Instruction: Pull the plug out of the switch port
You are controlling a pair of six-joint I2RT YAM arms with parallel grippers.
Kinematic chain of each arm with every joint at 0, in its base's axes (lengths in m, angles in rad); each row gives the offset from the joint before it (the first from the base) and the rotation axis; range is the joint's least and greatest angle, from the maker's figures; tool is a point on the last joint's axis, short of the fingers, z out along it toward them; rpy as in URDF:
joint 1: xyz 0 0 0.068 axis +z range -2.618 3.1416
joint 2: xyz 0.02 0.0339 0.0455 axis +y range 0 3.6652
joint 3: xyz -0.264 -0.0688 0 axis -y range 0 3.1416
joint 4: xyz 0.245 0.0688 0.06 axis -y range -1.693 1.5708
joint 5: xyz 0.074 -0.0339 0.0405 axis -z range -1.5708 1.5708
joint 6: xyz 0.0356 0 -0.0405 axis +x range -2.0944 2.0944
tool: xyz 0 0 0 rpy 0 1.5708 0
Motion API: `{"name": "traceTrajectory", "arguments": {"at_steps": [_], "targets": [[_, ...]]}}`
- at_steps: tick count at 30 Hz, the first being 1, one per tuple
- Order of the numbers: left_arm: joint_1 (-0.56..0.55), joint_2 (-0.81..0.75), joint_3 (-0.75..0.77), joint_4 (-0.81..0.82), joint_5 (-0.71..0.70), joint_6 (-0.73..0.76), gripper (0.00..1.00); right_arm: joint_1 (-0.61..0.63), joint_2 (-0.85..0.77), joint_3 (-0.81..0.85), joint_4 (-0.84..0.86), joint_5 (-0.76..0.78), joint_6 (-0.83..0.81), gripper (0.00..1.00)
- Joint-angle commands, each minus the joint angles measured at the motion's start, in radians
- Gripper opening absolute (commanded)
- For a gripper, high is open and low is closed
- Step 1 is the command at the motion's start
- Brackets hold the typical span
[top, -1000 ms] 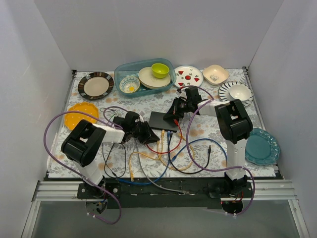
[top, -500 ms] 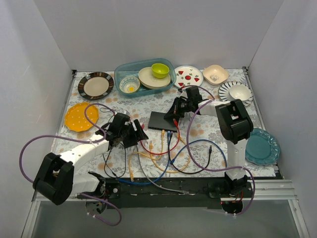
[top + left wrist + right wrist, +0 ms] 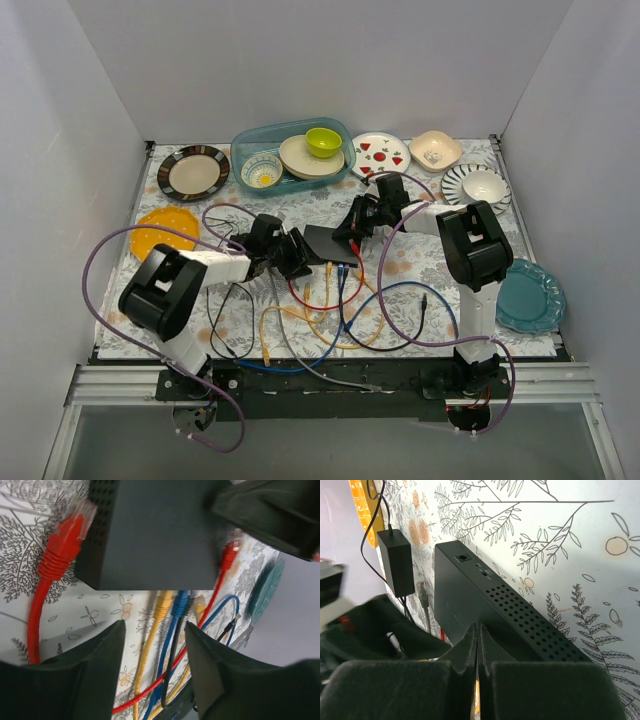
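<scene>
The switch (image 3: 328, 243) is a flat black box mid-table; it also shows in the left wrist view (image 3: 155, 530) and the right wrist view (image 3: 470, 595). A yellow plug (image 3: 162, 605), a blue plug (image 3: 181, 602) and another yellow plug (image 3: 200, 602) sit at its socket edge. A red plug (image 3: 65, 535) lies loose by its vented side. A second red plug (image 3: 229, 555) is at the far corner. My left gripper (image 3: 293, 254) is open and empty (image 3: 154, 627), just short of the socket edge. My right gripper (image 3: 352, 228) is shut, tips resting on the switch top (image 3: 479, 632).
A black adapter block (image 3: 397, 565) on a black cord and a grey plug (image 3: 422, 592) lie left of the switch. Loose yellow, blue, red and grey cables (image 3: 330, 310) loop toward the near edge. Plates, bowls and a plastic tub (image 3: 292, 155) line the back; a teal plate (image 3: 530, 295) sits right.
My left gripper drew back to the left half a second ago and has now come back toward the switch's socket edge. The right gripper has stayed on the switch.
</scene>
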Motion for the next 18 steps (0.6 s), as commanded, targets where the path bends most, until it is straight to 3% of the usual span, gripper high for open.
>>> {"name": "traceTrajectory", "arguments": {"at_steps": [1, 12, 18], "targets": [[-0.006, 0.081, 0.006, 0.156, 0.117, -0.046, 0.45, -0.010, 0.010, -0.042, -0.072, 0.090, -0.053, 0.01], [-0.009, 0.212, 0.055, 0.167, 0.077, -0.056, 0.41, -0.009, 0.037, -0.025, -0.066, 0.080, -0.042, 0.01], [-0.021, 0.243, 0.079, 0.147, 0.040, -0.044, 0.34, -0.010, 0.053, -0.015, -0.066, 0.077, -0.039, 0.01]]}}
